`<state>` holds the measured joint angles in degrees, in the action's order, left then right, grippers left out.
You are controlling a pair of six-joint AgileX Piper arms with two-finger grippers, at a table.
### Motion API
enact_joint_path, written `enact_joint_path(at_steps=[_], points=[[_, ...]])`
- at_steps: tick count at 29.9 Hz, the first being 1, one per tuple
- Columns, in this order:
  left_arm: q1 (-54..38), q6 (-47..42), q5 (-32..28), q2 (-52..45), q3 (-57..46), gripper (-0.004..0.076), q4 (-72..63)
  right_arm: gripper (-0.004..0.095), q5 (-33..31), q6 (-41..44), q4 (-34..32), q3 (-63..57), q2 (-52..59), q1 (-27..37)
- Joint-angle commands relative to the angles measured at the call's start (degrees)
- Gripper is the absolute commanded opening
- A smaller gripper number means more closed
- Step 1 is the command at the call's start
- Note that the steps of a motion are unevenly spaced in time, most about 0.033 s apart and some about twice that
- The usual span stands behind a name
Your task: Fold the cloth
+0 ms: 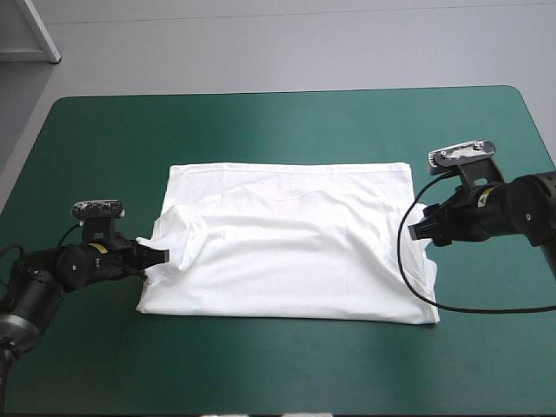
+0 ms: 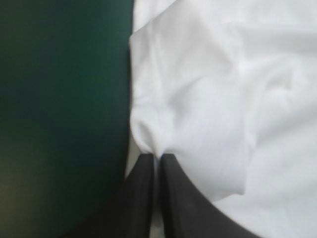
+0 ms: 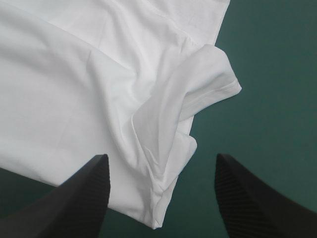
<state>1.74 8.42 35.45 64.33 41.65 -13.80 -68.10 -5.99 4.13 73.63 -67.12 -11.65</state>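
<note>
The white T-shirt (image 1: 291, 243) lies spread flat at the middle of the teal-green table, its left sleeve folded in over the body. My left gripper (image 1: 159, 257) is at the shirt's left edge, shut on a pinch of the T-shirt (image 2: 198, 99) near that sleeve; the black fingers (image 2: 143, 193) meet with fabric bunched at their tips. My right gripper (image 1: 417, 231) hovers at the shirt's right edge, open. Between and ahead of its fingers (image 3: 84, 193) lies the rumpled right sleeve of the T-shirt (image 3: 198, 84).
Bare teal-green cover (image 1: 287, 122) surrounds the shirt on all sides, with wide room toward the far edge and the near edge. A white piece of furniture (image 1: 30, 35) stands beyond the table's far left corner.
</note>
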Motion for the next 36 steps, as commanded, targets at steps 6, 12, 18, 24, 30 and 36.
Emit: enact_joint_path(at_steps=[6, 12, 18, 24, 30, 36], points=[[0.20, 16.45, -0.33, -1.16, 2.92, 0.0021, -21.33, 0.0576, 2.48, -0.68, 0.13, 1.63, 1.30, -0.06], [0.20, 20.39, 5.03, -1.16, 2.92, 0.0022, -21.09, 0.0576, 2.48, -0.68, 0.13, 1.63, 1.30, -0.06], [0.20, 22.99, 7.93, -0.89, 2.92, 0.0022, -21.44, 0.0576, 2.27, -0.68, 0.13, 1.63, 1.30, -0.06], [1.77, 29.97, 8.41, 5.19, 2.92, 0.0022, -27.48, 0.0576, 2.27, -0.68, 0.37, 1.63, 1.30, -0.06], [7.71, 30.05, 3.24, 14.15, 2.92, 0.0023, -26.07, 0.0576, 1.49, 0.74, 0.37, 1.63, 1.30, -0.06], [10.62, 30.05, 1.35, 15.74, 3.23, 0.0270, -23.78, 0.0576, 0.90, 1.31, 0.37, 1.63, 1.30, -0.06]])
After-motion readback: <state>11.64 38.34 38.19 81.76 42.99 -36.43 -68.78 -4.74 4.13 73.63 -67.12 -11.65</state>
